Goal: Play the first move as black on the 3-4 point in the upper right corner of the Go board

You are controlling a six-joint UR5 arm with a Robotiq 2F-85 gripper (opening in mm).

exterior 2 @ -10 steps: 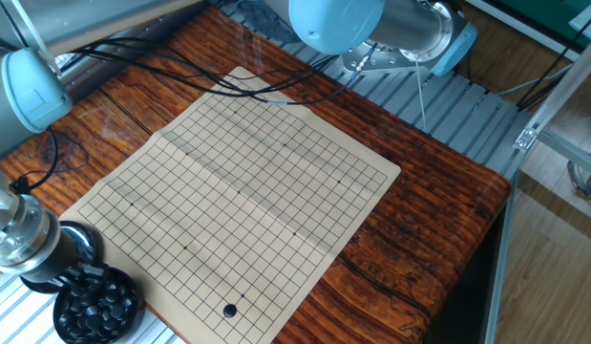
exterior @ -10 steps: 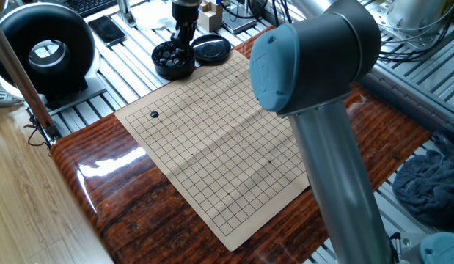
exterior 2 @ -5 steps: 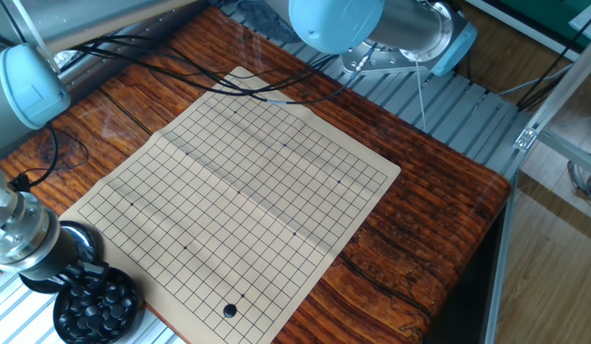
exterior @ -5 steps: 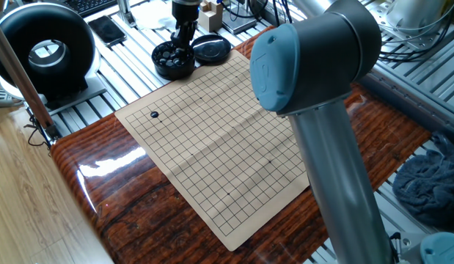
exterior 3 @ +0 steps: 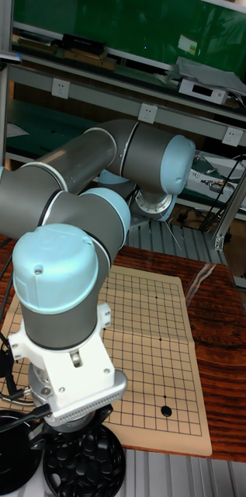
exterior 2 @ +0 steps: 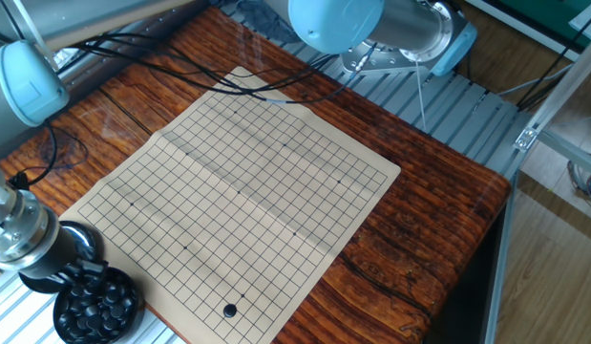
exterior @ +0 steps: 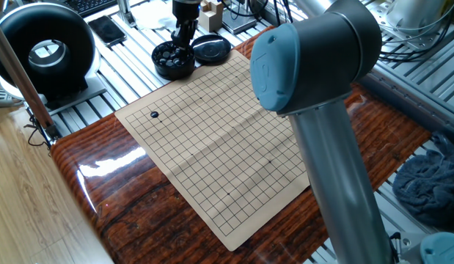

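Already one black stone (exterior: 155,114) on board (exterior: 227,147) near corner; gripper (exterior: 184,42) down in bowl (exterior: 174,60) of stones, finger state unclear; risk: grabbing two stones or nudging bowl sideways

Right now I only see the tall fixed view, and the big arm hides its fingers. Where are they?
Observer: In one fixed view the fingers reach down into the bowl of black stones.
Operator: Are more stones hidden on the board behind the arm?
Observer: No. The other fixed view shows the whole board with just one stone on it.
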